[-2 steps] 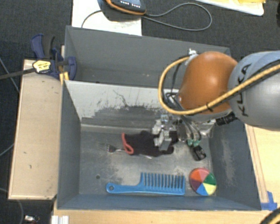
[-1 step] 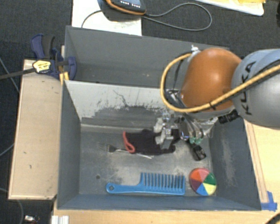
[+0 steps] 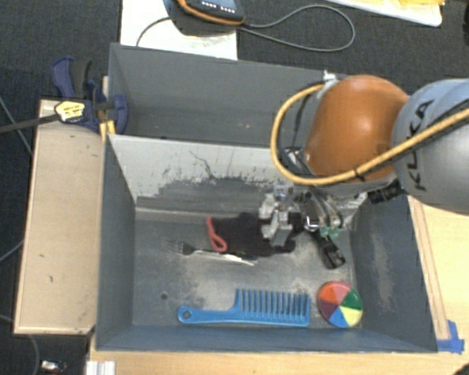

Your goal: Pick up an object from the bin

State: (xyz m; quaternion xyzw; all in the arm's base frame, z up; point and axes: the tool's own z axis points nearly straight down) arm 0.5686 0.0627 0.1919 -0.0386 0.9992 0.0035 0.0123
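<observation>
A: What do we see first, starting with the biggest?

B: We look down into a grey metal bin with sloping walls and a scuffed floor. From the right, a thick silver arm reaches over it, its wrist under a rounded orange cover looped with yellow cable.

A: And below the cover?

B: The end effector hangs low over the middle of the bin, a little right of centre. We cannot tell whether it is released or clenched.

A: What lies nearest to it?

B: A black object, dark and shapeless, lies mid-floor. Its right end is just beside the end effector; we cannot tell whether the two are touching.

A: What else is in the bin?

B: A long blue comb lies along the near wall, teeth pointing away from us. At its right end sits a small ball in red, yellow, green and blue. A red loop shows at the black object's left end, and a thin pale strip lies just below it.
</observation>
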